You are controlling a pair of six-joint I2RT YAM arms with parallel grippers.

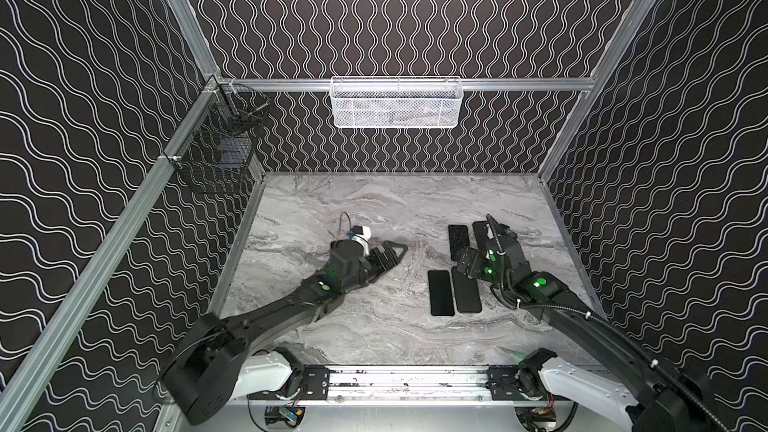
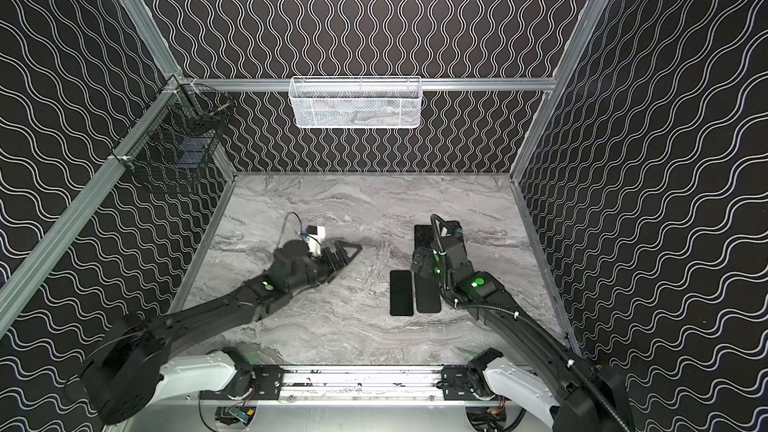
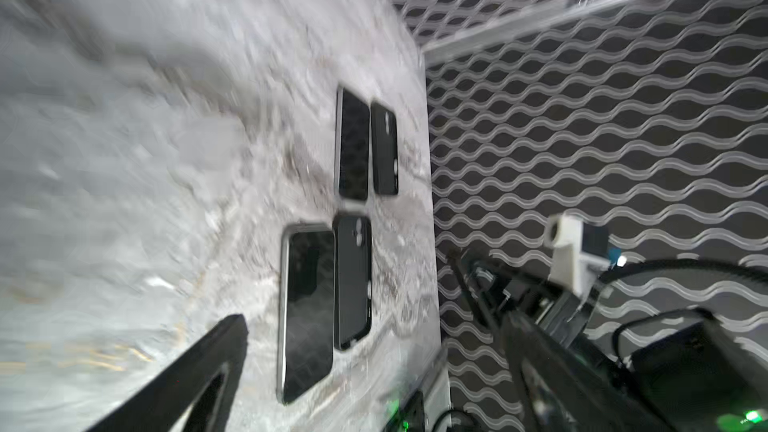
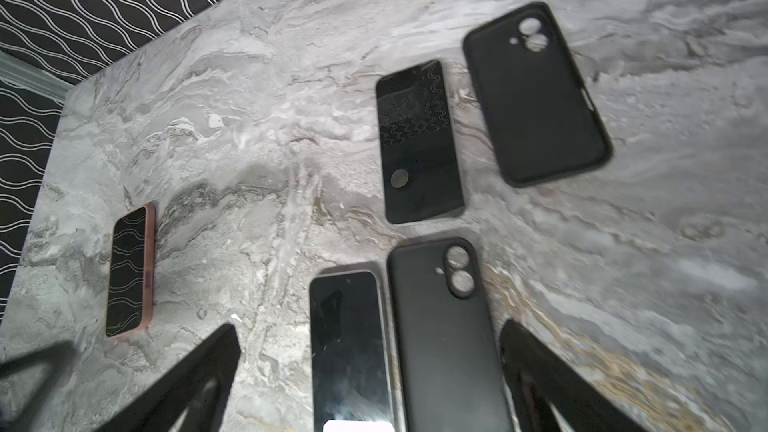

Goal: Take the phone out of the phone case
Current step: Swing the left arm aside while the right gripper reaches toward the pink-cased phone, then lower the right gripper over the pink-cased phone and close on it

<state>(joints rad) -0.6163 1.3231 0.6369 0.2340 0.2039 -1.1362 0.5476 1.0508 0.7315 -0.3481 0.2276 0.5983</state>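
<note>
Top views, left gripper: low over the table, fingers spread, holding nothing.
Top views, right gripper: over a black phone and black case lying side by side; a second such pair lies behind.
Left wrist view: blurred; both black pairs lie separated.
Right wrist view, fingers: wide apart, empty.
Right wrist view, pink-cased phone: flat, screen up, well apart from the black pairs, well in from the table's edges; not found from above.
Handling, judged: phone stiff, glass-faced, slippery; pink case probably soft. Pin the long sides, peel a corner lip.
Room: bare table toward the middle; the near edge leaves less room.
</note>
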